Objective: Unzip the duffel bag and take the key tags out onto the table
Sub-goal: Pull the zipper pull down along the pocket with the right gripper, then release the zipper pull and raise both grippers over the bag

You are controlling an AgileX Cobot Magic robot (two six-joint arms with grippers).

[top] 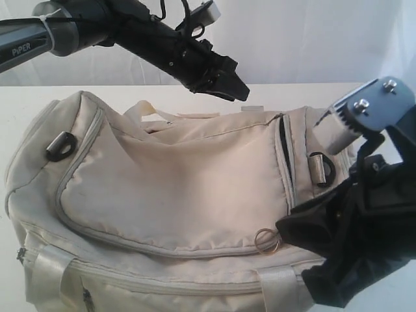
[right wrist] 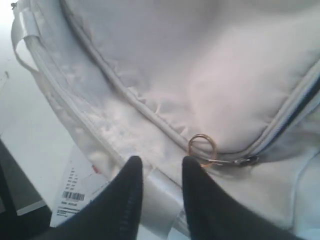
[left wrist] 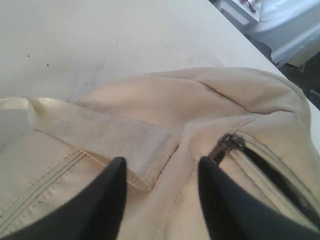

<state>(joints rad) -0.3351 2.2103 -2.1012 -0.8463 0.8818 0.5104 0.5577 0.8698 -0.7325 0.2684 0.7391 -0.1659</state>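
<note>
**Step in hand:** unzipping, partly done. The duffel bag (top: pixel 175 188) lies on the desk (left wrist: pixel 100 40). A short stretch of the flap zip at one end of the bag gapes dark (top: pixel 284 140). The long curved run across the bag's front is shut. The key tags are not visible in any view and are presumably inside the bag.

**Left fingers** (left wrist: pixel 107 200): apart, with nothing between them. They hover above the bag's top, over a flat fabric tab (left wrist: pixel 125 145) and close to a zip slider (left wrist: pixel 227 145) at the head of the open stretch.

**Right fingers** (right wrist: pixel 127 200): apart and empty. They are poised at the bag's front lower edge, just beside the brass pull ring (right wrist: pixel 201 147), without touching it. The ring hangs from a second slider at the corner of the flap.

**Next move, in my judgement:** the right fingers must close on the thin ring, which lies flat against soft cloth and offers little purchase. They must then draw it along the curved seam towards the bag's far end. The left fingers would do well to pin the fabric near the tab, since the slack cloth may otherwise bunch and drag with the slider.
</note>
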